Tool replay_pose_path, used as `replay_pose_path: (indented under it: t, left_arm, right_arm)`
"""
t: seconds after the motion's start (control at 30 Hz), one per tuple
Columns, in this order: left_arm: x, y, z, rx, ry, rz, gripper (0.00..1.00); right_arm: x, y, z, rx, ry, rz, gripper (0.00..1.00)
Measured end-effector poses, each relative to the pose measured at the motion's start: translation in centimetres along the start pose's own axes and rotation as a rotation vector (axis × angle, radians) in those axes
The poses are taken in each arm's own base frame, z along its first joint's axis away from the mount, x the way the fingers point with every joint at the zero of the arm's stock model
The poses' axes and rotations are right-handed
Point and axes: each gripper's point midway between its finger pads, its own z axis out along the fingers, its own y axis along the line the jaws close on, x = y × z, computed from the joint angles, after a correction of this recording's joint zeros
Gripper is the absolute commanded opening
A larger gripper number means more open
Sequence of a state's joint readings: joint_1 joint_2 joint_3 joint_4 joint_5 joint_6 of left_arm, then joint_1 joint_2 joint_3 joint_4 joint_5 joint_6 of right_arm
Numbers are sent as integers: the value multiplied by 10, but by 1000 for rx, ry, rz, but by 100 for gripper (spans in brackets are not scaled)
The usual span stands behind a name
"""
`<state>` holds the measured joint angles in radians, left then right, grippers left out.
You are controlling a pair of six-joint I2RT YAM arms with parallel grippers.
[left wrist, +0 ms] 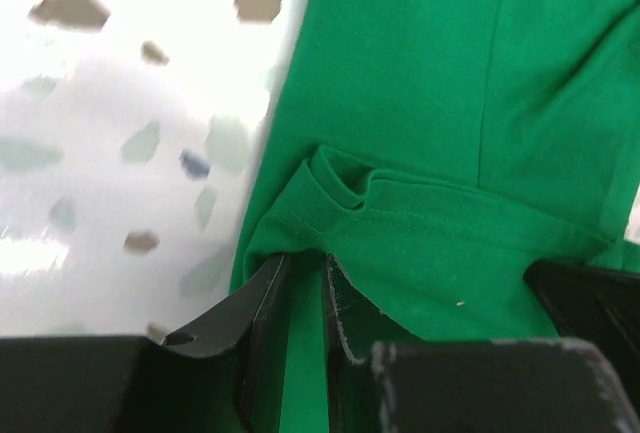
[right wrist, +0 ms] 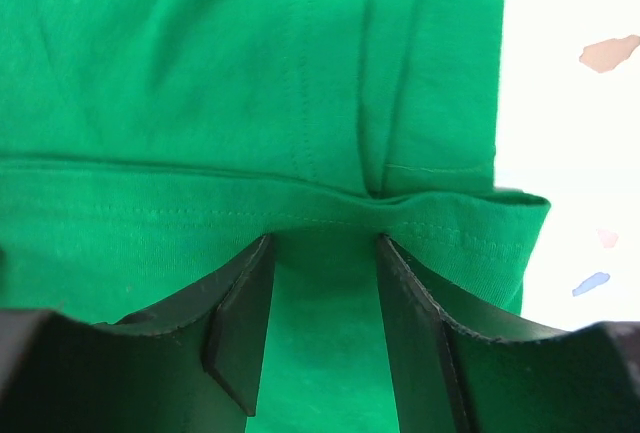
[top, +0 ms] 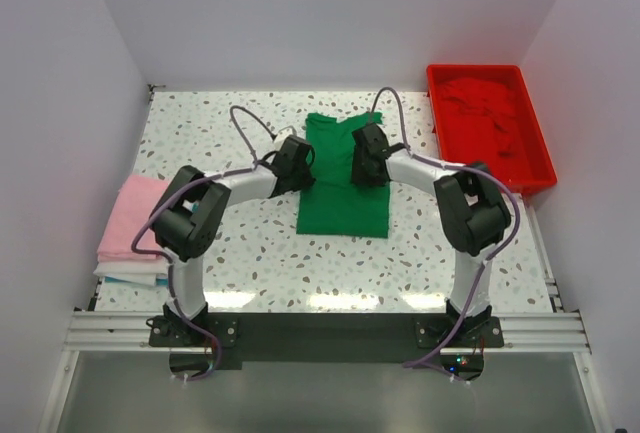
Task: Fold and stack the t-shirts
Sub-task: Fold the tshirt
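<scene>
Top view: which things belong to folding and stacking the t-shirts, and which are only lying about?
Belong to the job: green t-shirt, pink t-shirt, red t-shirt lying in the tray.
Only lying about: red tray, a mere container; speckled table.

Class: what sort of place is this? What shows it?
Probably a robot lab's test cell: left arm and right arm bolted at a speckled table, bare white walls around it, a green t-shirt laid out.
</scene>
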<state>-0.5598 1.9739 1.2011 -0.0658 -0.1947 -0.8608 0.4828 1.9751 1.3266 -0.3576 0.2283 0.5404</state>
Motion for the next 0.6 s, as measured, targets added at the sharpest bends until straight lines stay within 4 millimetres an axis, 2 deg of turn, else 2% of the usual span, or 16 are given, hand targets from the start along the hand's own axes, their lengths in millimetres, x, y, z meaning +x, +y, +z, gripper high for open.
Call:
replay_pose_path:
  t: [0.17,0.3,0.43,0.5,0.6]
  left_arm:
    - [28,20,-30,-6,26,-22,24]
    - [51,41,-58,-6,44,-31,24]
    - [63,58,-78,-17,57,-33,26]
    - [65,63,-84,-27,65,-27,26]
    - [63,64,-90,-33,73,-5,26]
  right_arm:
    - [21,9,-13,-20,-3,-52,50]
    - [53,19,-31,-47,18,-121,50]
    - [79,29,-48,-91,50,-167,51]
    - [83,27,-54,-91,60,-171,52]
    - [77,23,-64,-88,52,-163,52]
